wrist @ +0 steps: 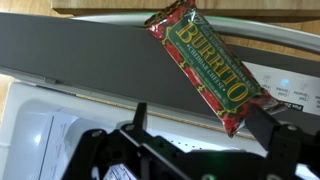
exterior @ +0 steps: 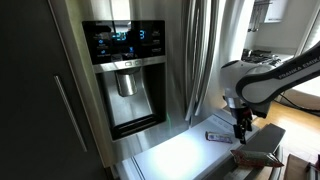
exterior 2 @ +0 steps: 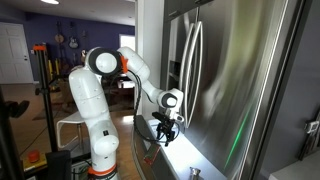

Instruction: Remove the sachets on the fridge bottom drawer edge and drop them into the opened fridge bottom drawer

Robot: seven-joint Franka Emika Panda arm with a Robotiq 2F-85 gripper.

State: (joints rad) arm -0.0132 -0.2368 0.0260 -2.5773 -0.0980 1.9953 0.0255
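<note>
Currently at the pickup stage, by my reading. Fridge bottom drawer (exterior: 175, 158) open, pale interior. Wrist view: red sachet (wrist: 205, 65) slantwise across the dark rim, green label reads "BURRITO", smaller line unreadable. End effector (wrist: 200, 135) released, empty, fingers short of its lower end. Whitish sachet (wrist: 292, 95) at right, print illegible. Next: descend, clench.

Red burrito sachet (wrist: 205, 65) diagonal on drawer rim (wrist: 80, 55)
</note>
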